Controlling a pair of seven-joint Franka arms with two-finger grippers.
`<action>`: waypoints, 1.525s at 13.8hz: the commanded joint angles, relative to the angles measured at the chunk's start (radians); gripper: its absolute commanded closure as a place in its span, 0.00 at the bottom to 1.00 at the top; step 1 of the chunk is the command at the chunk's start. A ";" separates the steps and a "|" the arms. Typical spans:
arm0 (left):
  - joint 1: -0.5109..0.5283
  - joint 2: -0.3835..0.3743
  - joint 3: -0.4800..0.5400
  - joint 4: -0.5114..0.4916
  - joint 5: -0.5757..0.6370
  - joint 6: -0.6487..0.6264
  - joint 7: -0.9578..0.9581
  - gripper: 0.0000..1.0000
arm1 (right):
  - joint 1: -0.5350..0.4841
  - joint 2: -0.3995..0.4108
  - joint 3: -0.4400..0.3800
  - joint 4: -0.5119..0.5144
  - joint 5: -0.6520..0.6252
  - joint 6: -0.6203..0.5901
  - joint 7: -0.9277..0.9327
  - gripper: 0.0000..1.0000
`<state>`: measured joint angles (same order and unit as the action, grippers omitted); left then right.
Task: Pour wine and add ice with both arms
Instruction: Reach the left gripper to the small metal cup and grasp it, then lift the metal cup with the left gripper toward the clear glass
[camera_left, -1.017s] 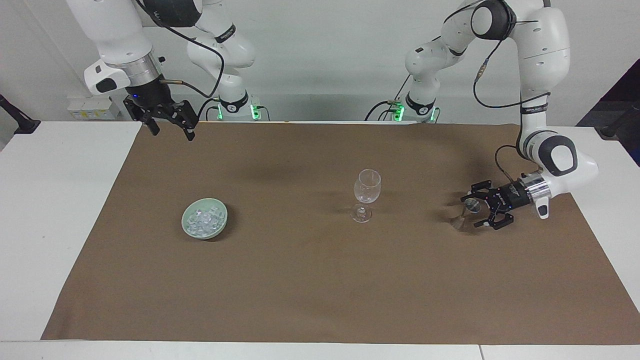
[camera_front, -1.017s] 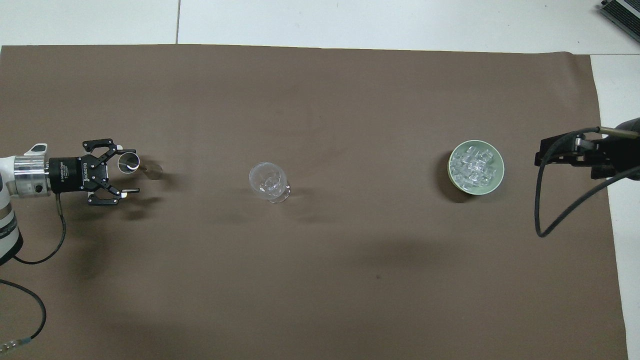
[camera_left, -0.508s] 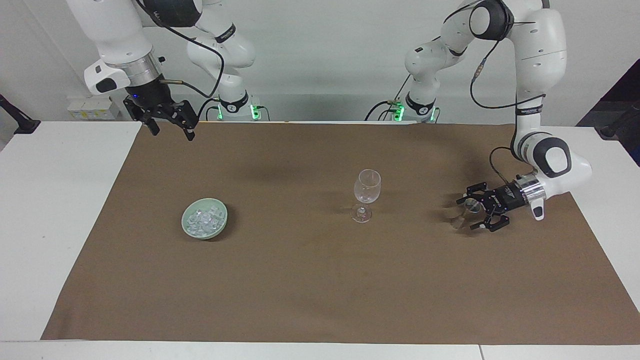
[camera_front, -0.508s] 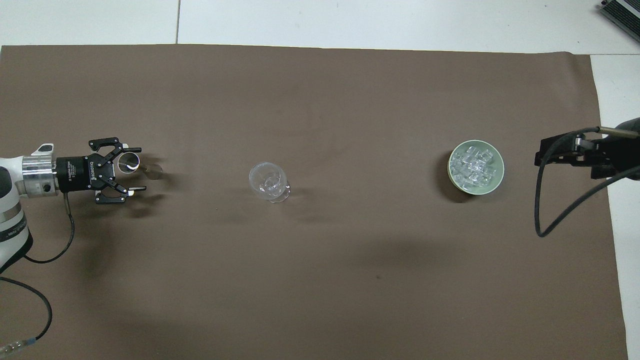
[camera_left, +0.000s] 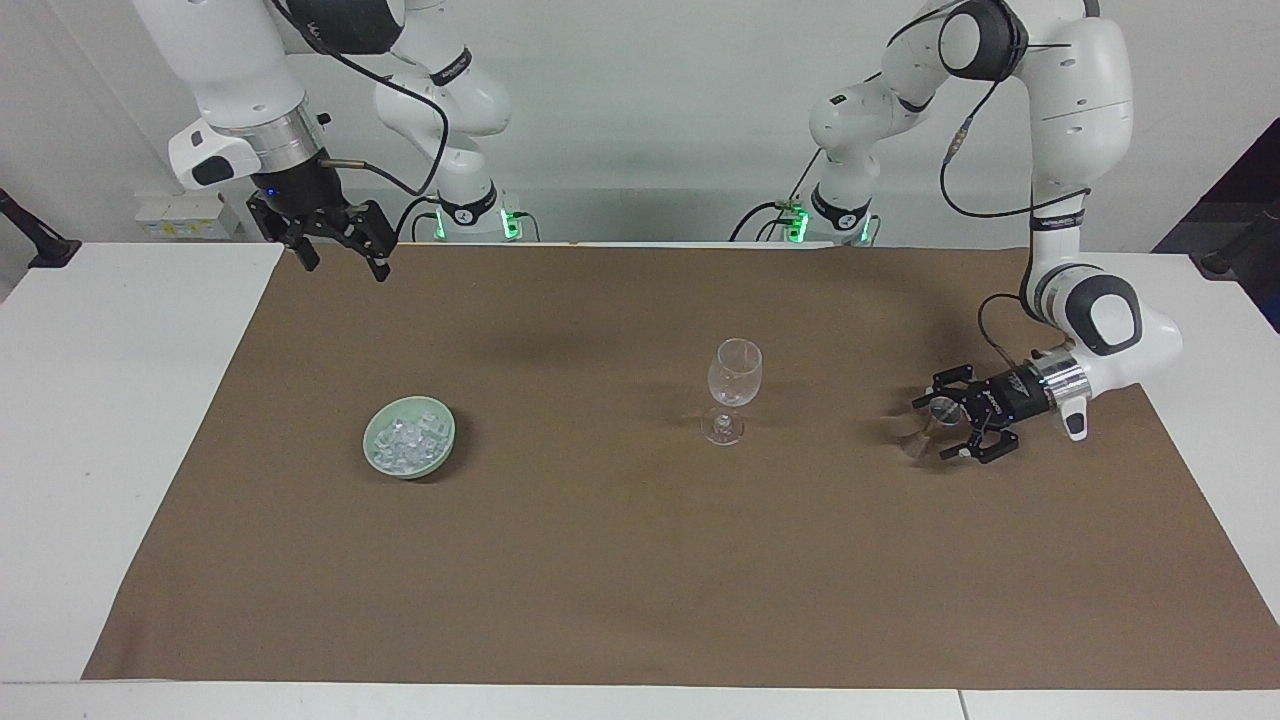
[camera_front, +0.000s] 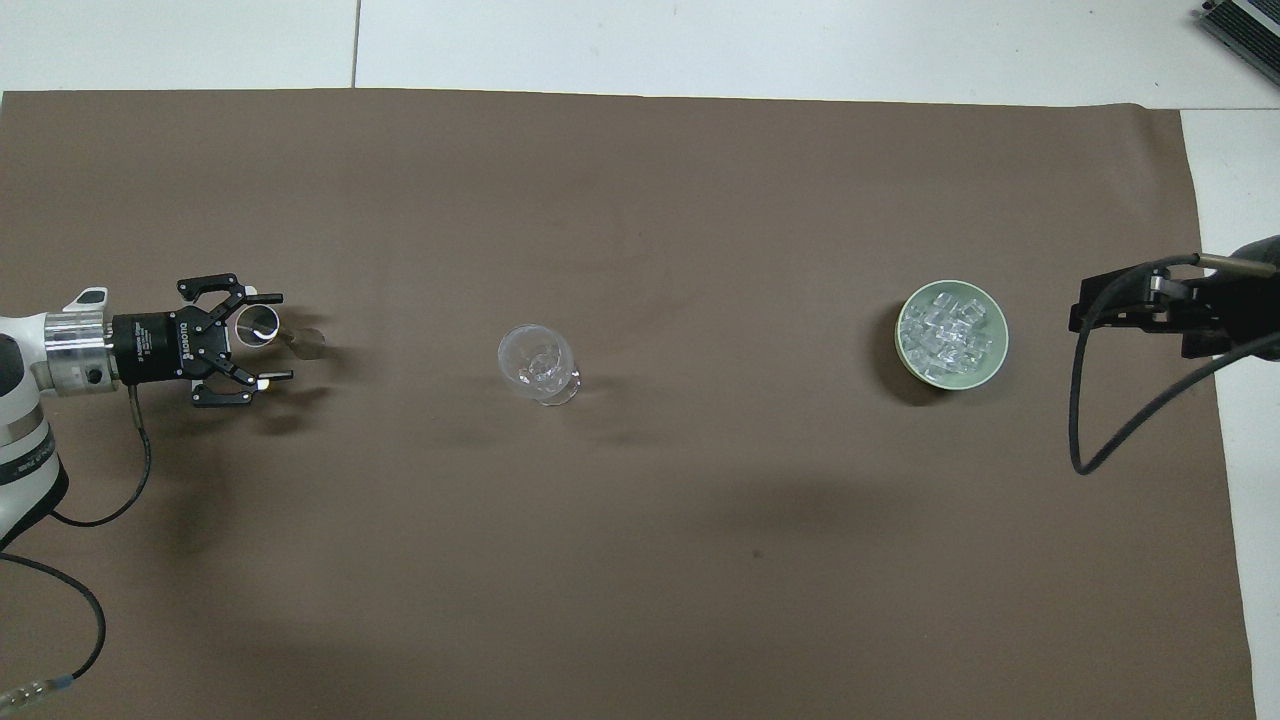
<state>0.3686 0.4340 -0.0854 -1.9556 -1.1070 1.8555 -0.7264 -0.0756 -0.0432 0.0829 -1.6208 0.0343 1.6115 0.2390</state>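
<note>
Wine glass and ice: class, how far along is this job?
Done: nothing visible; the wine glass looks empty and the ice sits in its green bowl. In hand: the open left gripper brackets a small clear vessel, not yet gripping. Left: grasp, pour, add ice; the open right gripper waits raised.

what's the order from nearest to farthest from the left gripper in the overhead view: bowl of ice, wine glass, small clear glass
From the open left gripper:
1. small clear glass, between its fingers, at the left arm's end.
2. wine glass, mid-table.
3. bowl of ice, toward the right arm's end.
</note>
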 joint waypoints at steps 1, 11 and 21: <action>-0.016 -0.014 0.010 -0.025 -0.028 0.019 0.018 0.11 | -0.012 0.005 0.004 0.007 0.022 0.008 -0.021 0.00; -0.016 -0.015 0.007 -0.029 -0.043 0.017 0.018 0.56 | -0.012 0.005 0.004 0.007 0.022 0.008 -0.021 0.00; -0.010 -0.018 0.010 -0.029 -0.042 0.010 0.013 1.00 | -0.012 0.005 0.004 0.007 0.022 0.008 -0.020 0.00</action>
<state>0.3681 0.4340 -0.0867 -1.9585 -1.1240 1.8555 -0.7248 -0.0756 -0.0432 0.0829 -1.6208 0.0343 1.6115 0.2390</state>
